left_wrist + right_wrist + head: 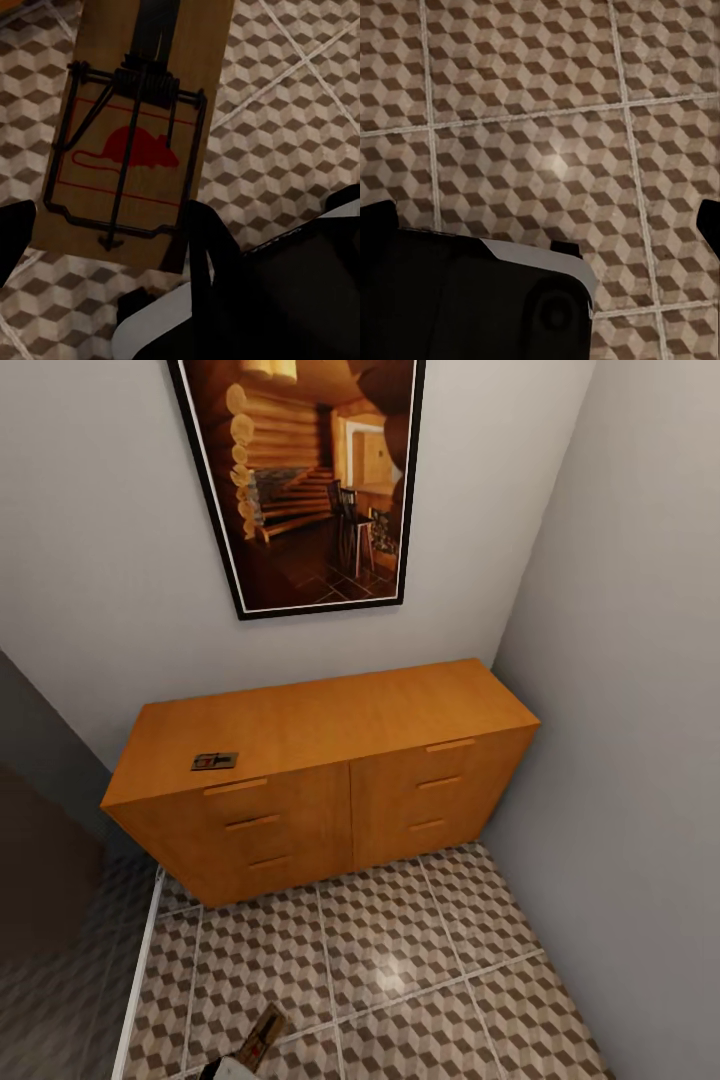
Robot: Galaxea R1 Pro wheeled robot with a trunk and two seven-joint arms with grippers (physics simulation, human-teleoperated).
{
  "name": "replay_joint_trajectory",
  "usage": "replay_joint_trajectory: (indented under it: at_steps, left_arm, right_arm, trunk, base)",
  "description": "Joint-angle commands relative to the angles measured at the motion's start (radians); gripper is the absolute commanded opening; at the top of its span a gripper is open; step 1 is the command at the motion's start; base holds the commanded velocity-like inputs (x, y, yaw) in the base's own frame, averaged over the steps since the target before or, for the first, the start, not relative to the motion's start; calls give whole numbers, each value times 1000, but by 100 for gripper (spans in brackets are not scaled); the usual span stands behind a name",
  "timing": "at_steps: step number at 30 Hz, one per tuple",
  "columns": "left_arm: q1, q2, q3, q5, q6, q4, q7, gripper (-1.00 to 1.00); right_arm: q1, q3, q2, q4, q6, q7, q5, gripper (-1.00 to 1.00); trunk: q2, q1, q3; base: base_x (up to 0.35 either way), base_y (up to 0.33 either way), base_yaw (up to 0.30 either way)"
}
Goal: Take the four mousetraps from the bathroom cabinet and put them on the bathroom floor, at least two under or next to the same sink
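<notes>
One mousetrap [214, 761] lies flat on top of the orange-brown cabinet [330, 720], near its front left corner. A second mousetrap [135, 142], a tan board with dark wire and a red mouse mark, hangs above the bathroom floor [400, 970]. My left gripper [112, 240] is shut on its near end, with a dark finger [206, 240] on each side. This held mousetrap [262, 1038] also sits at the bottom edge of the head view. My right gripper [544, 221] is open over bare tiles, its fingertips [379, 221] far apart. The bathroom sink is out of view.
The cabinet stands in a corner, against the back wall under a framed picture [305, 480], with a grey side wall [640, 760] on the right. All its drawer fronts [245, 820] are closed. A darker floor strip [60, 980] lies to the left.
</notes>
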Motion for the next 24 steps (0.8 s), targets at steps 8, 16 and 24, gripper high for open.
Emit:
replay_joint_trajectory:
  at_steps: [8,16,24]
  left_arm:
    - [41,40,-6,181,-75,4,-3,-100]
    - [74,49,-6,279,-175,4,51,-100]
    - [93,51,-6,288,-226,4,206,-100]
  right_arm:
    - [0,8,-5,-131,66,-86,-7,100]
    - [-1,9,-5,-262,201,-99,-6,100]
    - [-1,14,-5,-287,201,-97,9,100]
  trunk:
    - [-2,1,-2]
    - [-2,1,-2]
    - [-2,1,-2]
  base:
    - [0,0,0]
    - [0,0,0]
    - [0,0,0]
